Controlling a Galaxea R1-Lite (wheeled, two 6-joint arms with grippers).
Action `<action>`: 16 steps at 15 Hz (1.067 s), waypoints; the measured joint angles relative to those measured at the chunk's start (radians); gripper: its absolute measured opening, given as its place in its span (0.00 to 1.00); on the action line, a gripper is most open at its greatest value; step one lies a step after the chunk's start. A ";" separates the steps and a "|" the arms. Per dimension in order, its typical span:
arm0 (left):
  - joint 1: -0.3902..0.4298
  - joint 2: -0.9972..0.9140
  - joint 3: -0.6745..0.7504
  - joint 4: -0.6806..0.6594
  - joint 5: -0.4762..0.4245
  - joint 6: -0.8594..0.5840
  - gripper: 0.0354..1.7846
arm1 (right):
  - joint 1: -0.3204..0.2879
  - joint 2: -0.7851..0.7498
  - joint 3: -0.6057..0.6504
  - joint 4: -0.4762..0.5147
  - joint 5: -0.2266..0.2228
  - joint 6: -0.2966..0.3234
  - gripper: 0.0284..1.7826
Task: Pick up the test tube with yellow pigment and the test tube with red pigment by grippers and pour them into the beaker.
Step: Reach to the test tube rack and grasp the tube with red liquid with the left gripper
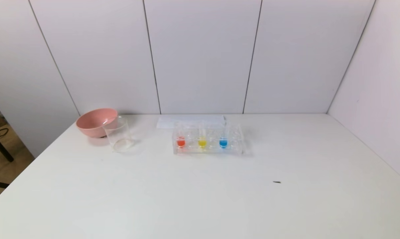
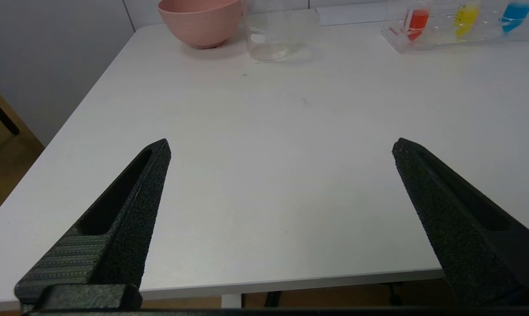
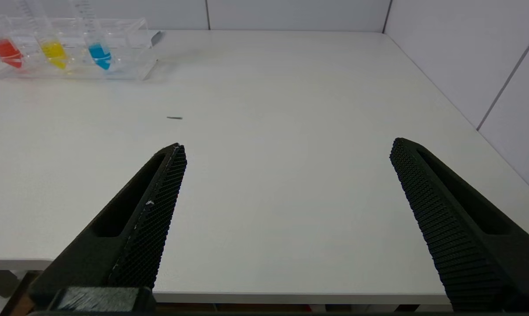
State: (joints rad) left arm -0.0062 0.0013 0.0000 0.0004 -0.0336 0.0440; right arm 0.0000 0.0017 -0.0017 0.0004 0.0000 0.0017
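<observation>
Right gripper (image 3: 286, 149) fingers (image 3: 159, 206) apart above table (image 3: 290, 87)

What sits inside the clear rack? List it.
The rack holds three upright tubes: red, yellow, blue. Nothing covers them, and its other slots look empty.

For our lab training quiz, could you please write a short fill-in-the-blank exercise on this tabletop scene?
1. In the rack, the yellow-tipped tube stands between the red-tipped tube and the ____-tipped one.
2. The beaker stands beside the ____ bowl.
3. Both the left gripper and the right gripper are ____, holding nothing.

Answers: blue; pink; open
</observation>
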 joint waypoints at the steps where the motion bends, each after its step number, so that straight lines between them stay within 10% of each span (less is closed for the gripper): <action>1: 0.000 0.000 0.000 0.000 0.000 0.000 0.99 | 0.000 0.000 0.000 0.000 0.000 0.000 0.95; 16: 0.000 0.000 0.000 0.000 0.000 0.000 0.99 | 0.000 0.000 0.000 0.000 0.000 0.000 0.95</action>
State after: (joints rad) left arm -0.0062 0.0013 0.0000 0.0004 -0.0332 0.0443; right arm 0.0000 0.0017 -0.0017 0.0004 0.0000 0.0017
